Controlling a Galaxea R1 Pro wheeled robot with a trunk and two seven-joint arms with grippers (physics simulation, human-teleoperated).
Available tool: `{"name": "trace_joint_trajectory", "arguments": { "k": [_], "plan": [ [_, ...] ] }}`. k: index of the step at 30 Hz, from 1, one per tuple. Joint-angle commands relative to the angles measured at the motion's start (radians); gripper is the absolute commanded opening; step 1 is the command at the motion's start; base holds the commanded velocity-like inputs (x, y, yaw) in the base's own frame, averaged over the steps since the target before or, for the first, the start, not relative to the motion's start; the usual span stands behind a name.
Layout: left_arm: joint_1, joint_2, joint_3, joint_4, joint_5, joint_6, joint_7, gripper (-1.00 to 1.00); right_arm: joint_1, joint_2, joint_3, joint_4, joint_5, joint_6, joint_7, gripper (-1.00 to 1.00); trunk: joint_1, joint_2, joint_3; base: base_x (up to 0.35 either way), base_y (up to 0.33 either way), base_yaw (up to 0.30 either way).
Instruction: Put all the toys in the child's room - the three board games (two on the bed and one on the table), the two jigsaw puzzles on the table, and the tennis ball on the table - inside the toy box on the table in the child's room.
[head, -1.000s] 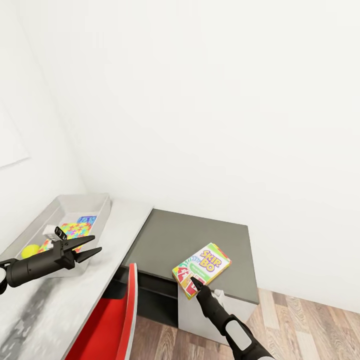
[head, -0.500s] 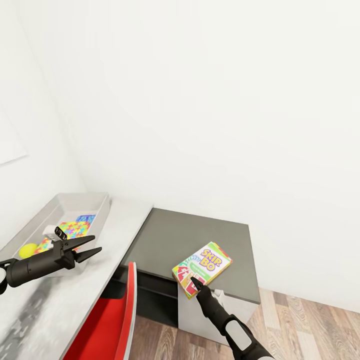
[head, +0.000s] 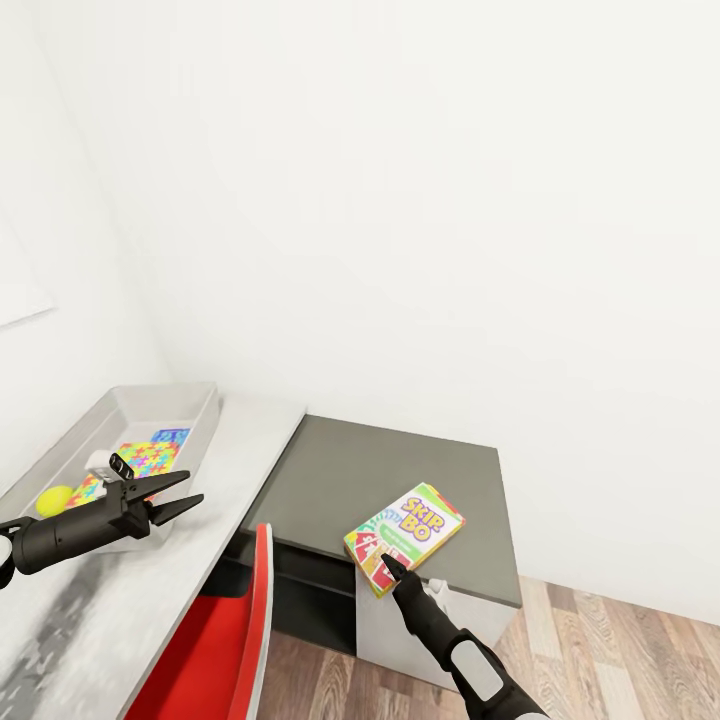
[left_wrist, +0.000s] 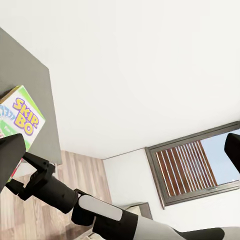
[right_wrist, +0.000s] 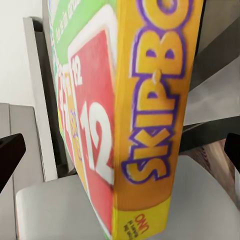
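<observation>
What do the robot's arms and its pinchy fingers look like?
Both arms are smooth dark-grey tubes. The right arm has a white band further back. Each ends in a black gripper with two thin pointed fingers: the left gripper looks like a beak with a small block with white marks behind it, and the right gripper is narrow and dark.

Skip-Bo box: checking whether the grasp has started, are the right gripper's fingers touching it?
Apart. The right wrist view shows the Skip-Bo box between the right gripper's open fingers, with a gap at each side.
</observation>
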Motion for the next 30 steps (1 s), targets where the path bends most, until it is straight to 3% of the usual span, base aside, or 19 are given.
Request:
{"name": "trace_joint_trajectory", "arguments": {
  "k": [1,20,21,30],
  "plan": [
    [-0.001,0.000,0.000,0.000,-0.003,0.004,-0.005,1.00,-0.001,0.001,-0.005,0.000,-0.009,0.010,0.002,1.00,0.000,-0.001,-0.001,0.000,0.000,0.000],
    [-0.001,-0.002,0.000,0.000,-0.004,0.004,-0.004,1.00,-0.001,0.001,-0.005,0.000,-0.009,0.010,0.002,1.00,0.000,-0.001,-0.001,0.047,0.030,0.000],
    [-0.001,-0.002,0.000,0.000,-0.004,0.004,-0.004,1.00,-0.001,0.001,-0.005,0.000,-0.009,0.010,0.002,-1.00,0.000,-0.001,-0.001,0.031,0.020,0.000],
    [-0.001,0.000,0.000,0.000,-0.003,0.004,-0.005,1.00,-0.001,0.001,-0.005,0.000,-0.008,0.010,0.007,-1.00,-0.004,0.006,0.002,0.007,0.005,0.000]
  ]
}}
